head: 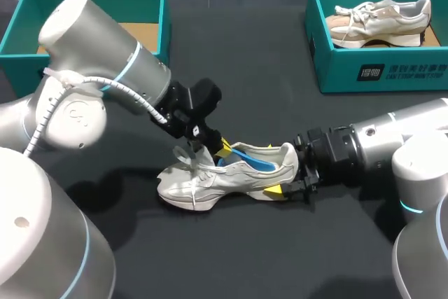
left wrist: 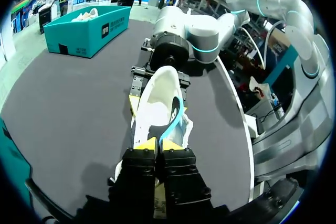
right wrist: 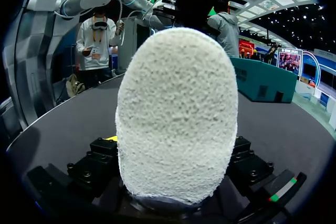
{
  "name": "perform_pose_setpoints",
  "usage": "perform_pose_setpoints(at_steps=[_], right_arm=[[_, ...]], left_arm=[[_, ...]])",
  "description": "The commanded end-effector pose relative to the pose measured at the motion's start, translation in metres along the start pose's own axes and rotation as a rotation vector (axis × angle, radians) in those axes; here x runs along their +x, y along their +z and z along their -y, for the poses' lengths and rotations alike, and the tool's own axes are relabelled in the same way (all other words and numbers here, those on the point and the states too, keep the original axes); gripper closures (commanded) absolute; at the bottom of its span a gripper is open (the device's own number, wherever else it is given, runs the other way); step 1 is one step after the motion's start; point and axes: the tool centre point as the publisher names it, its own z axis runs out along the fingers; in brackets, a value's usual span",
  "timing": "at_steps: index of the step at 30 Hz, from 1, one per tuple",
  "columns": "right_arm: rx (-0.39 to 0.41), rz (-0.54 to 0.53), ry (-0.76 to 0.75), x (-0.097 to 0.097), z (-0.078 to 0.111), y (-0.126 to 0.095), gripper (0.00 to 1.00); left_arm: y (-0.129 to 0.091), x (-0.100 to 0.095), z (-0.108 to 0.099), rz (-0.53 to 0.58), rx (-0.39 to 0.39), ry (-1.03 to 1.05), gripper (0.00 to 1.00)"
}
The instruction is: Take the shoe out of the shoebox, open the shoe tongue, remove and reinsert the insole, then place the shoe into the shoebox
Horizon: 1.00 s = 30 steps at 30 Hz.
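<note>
The left shoebox (head: 98, 1) shows a bare cardboard floor where our left arm does not cover it. The right shoebox (head: 378, 71) holds a beige shoe (head: 381, 22). The white shoe (head: 224, 176) lies on the table (head: 280, 257), outside both boxes, with its opening turned toward our left gripper (head: 222, 150). That gripper's yellow tips are pinched nearly together on the end of the blue insole (head: 253, 161), which rises partly out of the opening. Our right gripper (head: 288, 171) clamps the heel from both sides, fingers spread to heel width.
</note>
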Motion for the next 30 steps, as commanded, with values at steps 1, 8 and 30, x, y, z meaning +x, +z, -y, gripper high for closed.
perform_pose_setpoints(at_steps=[1, 8, 30], right_arm=[[0.004, 0.001, 0.001, 0.001, 0.003, 0.000, 1.00], [0.004, 0.001, 0.001, 0.001, 0.003, 0.000, 1.00], [0.004, 0.001, 0.001, 0.001, 0.003, 0.000, 1.00]], left_arm=[[-0.007, 0.004, -0.006, 0.003, 0.101, -0.016, 1.00], [-0.007, 0.002, -0.007, -0.007, 0.129, -0.040, 1.00], [0.003, 0.018, 0.038, 0.020, 0.124, 0.016, 1.00]])
